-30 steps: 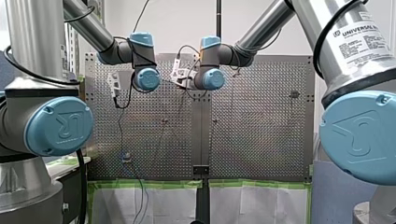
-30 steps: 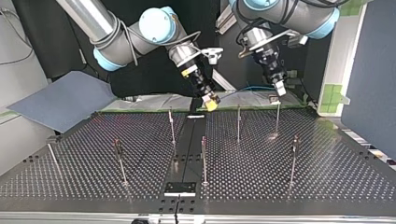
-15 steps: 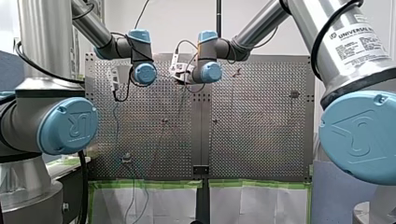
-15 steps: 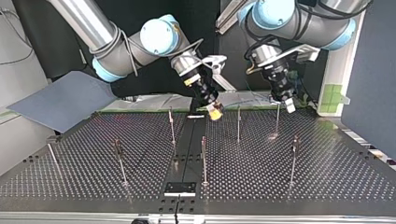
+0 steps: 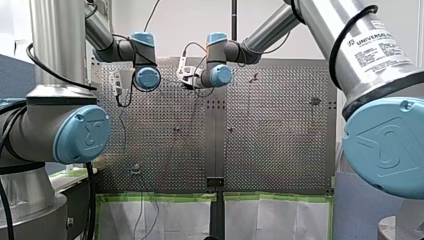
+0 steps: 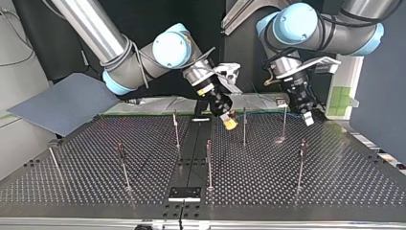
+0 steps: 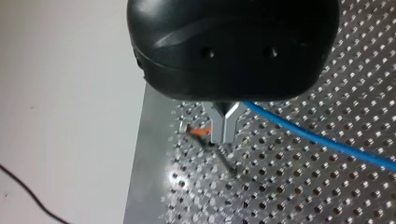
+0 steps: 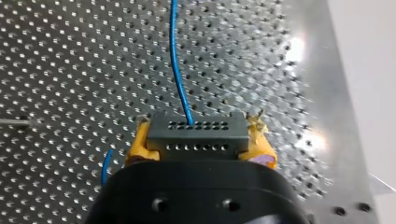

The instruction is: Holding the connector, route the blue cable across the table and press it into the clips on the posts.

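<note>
Perforated table [image 6: 335, 163]: rt gripper [image 6: 230, 123] clamps connector [image 8: 197, 135]; lt gripper [image 6: 309, 118], pinching blue cable [image 7: 317, 137], hangs just beside clip post [image 6: 284, 120], at its 3 o'clock, top view.

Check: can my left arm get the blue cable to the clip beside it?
Probably yes: the left gripper, shut on the blue cable, hangs beside the orange clip on its post, nothing between them. The right gripper, holding the connector, is off to one side.

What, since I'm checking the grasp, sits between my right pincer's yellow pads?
The grey connector, with the blue cable leaving it, as the right wrist view shows.
</note>
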`<state>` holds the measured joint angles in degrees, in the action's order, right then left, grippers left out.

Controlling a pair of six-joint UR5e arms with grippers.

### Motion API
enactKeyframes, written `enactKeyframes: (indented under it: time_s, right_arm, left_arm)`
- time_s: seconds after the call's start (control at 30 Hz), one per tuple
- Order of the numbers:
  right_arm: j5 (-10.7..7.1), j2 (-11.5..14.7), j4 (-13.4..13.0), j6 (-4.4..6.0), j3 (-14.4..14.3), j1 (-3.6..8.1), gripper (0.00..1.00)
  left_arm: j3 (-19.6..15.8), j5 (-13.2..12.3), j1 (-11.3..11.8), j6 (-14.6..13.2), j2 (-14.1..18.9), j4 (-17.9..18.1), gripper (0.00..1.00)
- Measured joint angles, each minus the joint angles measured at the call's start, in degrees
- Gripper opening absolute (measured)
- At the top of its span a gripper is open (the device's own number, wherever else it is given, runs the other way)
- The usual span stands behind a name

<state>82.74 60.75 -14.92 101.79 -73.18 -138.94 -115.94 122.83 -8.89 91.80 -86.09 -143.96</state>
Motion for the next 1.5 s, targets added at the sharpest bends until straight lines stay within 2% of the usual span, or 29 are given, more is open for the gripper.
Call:
enactKeyframes:
  time_s: [0.23, 0.47, 0.77, 1.2, 1.5]
  right_arm:
    - [-0.06, -2.20, 1.42, 0.04, 3.63, -0.30, 0.00]
    - [-0.11, -3.47, 3.17, 0.09, 7.41, -0.45, 0.00]
    - [-0.12, -5.24, 3.86, 0.10, 12.09, -1.03, 0.00]
    - [-0.08, -8.29, 4.26, 0.11, 18.43, -0.48, 0.00]
    - [-0.02, -8.66, 4.41, 0.10, 22.34, -0.26, 0.00]
  left_arm:
    - [2.19, -2.81, 3.21, 1.39, -1.47, -0.71, 0.00]
    - [4.56, -4.01, 5.15, 1.88, -2.83, -1.65, 0.00]
    - [5.90, -6.85, 7.31, 3.22, -3.57, -1.65, 0.00]
    - [7.74, -9.91, 9.72, 4.64, -6.29, -0.60, 0.00]
    - [9.99, -13.74, 13.24, 6.39, -9.47, 0.22, 0.00]
